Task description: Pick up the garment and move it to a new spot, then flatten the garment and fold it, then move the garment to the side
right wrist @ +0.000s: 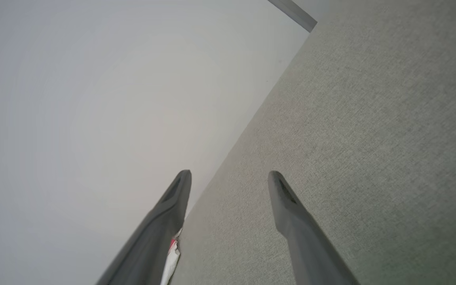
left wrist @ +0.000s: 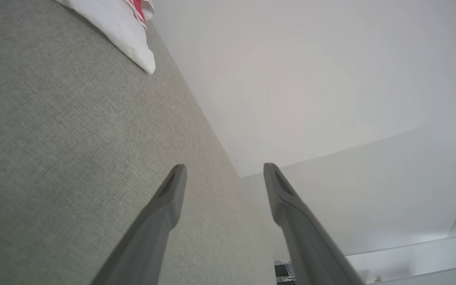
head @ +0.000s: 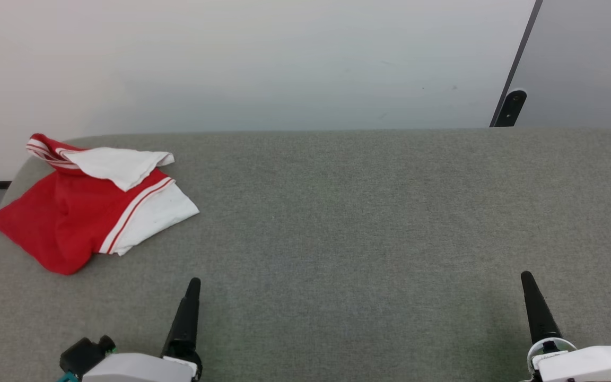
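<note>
- At the far left of the grey surface (head: pixel 364 212), in the head view, the garment (head: pixel 80 207) lies bunched. The left gripper (head: pixel 193 289) and the right gripper (head: pixel 528 284) stand near the bottom edge, apart from it.
- Left wrist view: the fingers (left wrist: pixel 164 209) are spread, holding nothing; the garment's white part is at the top left.
- Right wrist view: the fingers (right wrist: pixel 291 213) are spread, empty; a bit of garment shows beside one finger.

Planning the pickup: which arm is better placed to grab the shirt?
Left, probably. The shirt lies far left on the table, nearer the open left gripper; the right gripper sits far across.
</note>
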